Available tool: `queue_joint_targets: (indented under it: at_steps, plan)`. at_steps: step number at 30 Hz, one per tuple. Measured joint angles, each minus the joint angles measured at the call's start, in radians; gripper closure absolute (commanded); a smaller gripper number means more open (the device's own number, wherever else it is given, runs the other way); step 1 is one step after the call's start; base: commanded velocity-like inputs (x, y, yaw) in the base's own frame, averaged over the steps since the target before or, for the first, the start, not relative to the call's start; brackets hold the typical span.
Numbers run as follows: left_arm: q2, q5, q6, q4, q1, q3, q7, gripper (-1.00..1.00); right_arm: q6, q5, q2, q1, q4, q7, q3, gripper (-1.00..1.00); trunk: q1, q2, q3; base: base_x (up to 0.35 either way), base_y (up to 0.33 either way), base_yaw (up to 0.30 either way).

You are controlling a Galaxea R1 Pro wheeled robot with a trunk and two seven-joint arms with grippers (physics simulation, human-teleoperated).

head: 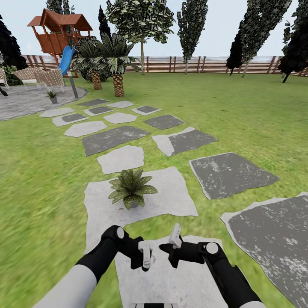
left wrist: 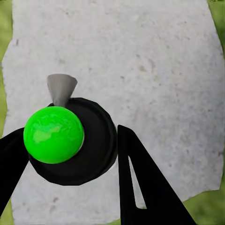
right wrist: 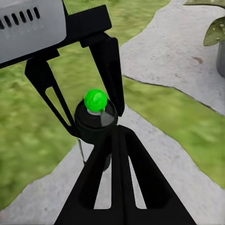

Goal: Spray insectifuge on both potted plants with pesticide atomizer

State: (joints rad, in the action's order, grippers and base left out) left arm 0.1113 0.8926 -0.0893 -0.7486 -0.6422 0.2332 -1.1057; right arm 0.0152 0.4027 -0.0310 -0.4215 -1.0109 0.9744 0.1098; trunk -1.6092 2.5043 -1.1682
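The left pincer (head: 146, 256) is closed on the upright pesticide atomizer (left wrist: 70, 140), the right pincer (head: 174, 239) looks empty, its opening unclear, and the nearest potted plant (head: 131, 188) stands straight ahead on a pale stepping stone (head: 175, 192).

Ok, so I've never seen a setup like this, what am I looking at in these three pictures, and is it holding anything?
It is a simulated two-armed robot in a garden. The wide picture comes from its head, looking down over both arms at a lawn with stepping stones; a small potted plant stands on the pale stone just ahead. The other two come from cameras near each wrist. The left pincer grips a dark spray bottle with a bright green top. The right pincer is shut and empty.
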Motion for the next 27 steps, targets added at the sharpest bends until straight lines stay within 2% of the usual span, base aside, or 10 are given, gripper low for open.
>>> queue_joint_targets:
  at_steps: [11, 27]
  plan:
    - [0.024, -0.001, 0.000, 0.001, 0.006, 0.001, 0.001, 1.00, 0.000, 0.001, -0.002, 0.000, 0.001, -0.001, 0.000, 1.00, 0.000, 0.000, 0.000, 0.000, 0.000, 0.000]
    - [0.041, -0.006, 0.008, 0.000, 0.006, 0.001, 0.000, 1.00, 0.000, 0.001, -0.002, 0.000, 0.002, -0.001, 0.000, 1.00, 0.000, 0.000, 0.000, 0.000, 0.000, 0.000]
